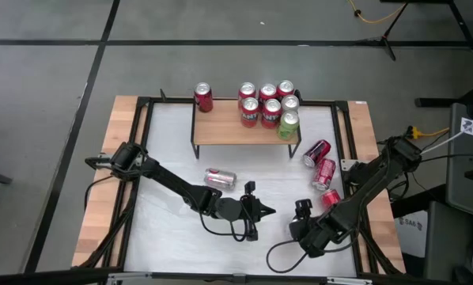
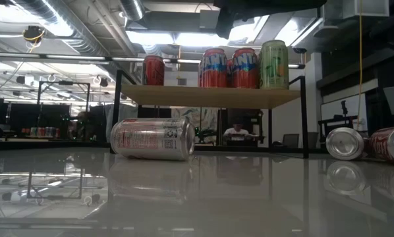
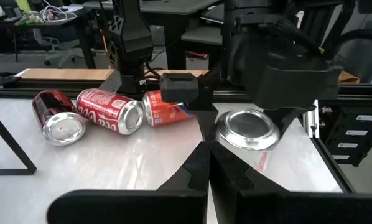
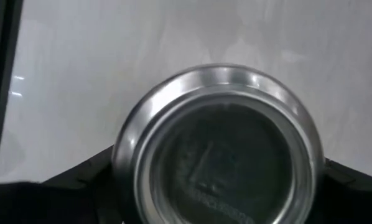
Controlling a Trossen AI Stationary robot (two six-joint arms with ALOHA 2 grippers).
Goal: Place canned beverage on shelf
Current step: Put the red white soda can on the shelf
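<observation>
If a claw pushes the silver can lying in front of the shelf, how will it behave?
The silver can lies on its side, so it would probably roll. The white table looks glossy, so it may also slide. Its thin metal wall could dent under a hard squeeze.

- Ceiling strips (image 2: 35,23) blaze overhead in the low view; room behind dim
- Tabletop (image 2: 197,197) glossy, mirroring cans and lights; soft glare up close
- Shelf (image 2: 210,96) backlit, legs in silhouette
- Right wrist view: can (image 4: 218,149) fills frame, blurred, rim glinting
</observation>
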